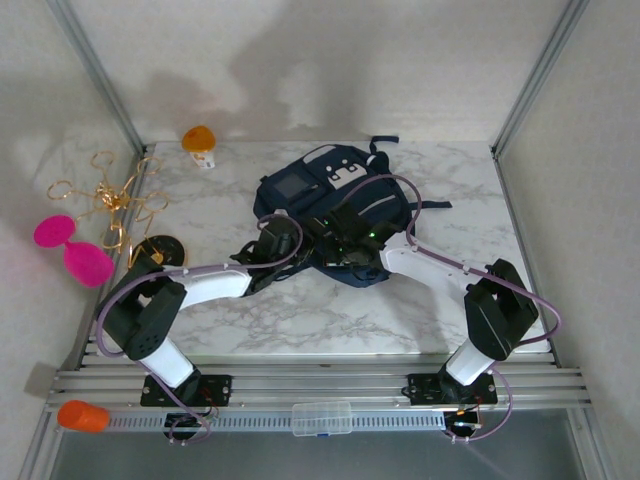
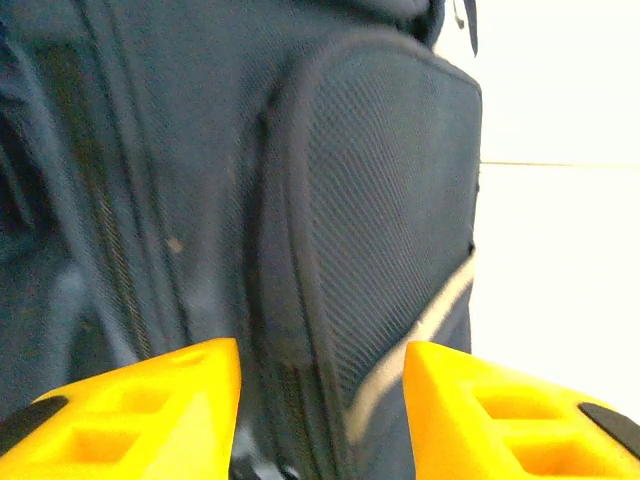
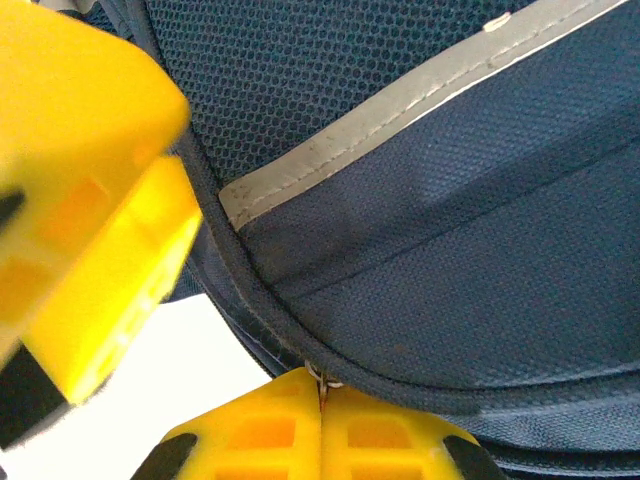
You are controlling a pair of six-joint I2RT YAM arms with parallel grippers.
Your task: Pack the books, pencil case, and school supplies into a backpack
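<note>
The navy backpack lies in the middle of the marble table, front pockets up. My left gripper is at its near left side; in the left wrist view its yellow fingers stand partly apart with a fold of backpack fabric between them. My right gripper is at the pack's near edge, shut on a small metal zipper pull under the piping of the backpack. The left gripper's finger shows close by. Books, pencil case and school supplies are out of view.
An orange capped object stands at the back left. Gold wire pieces, pink shapes and a black-and-gold disc lie along the left edge. Bare marble lies between the pack and the arm bases.
</note>
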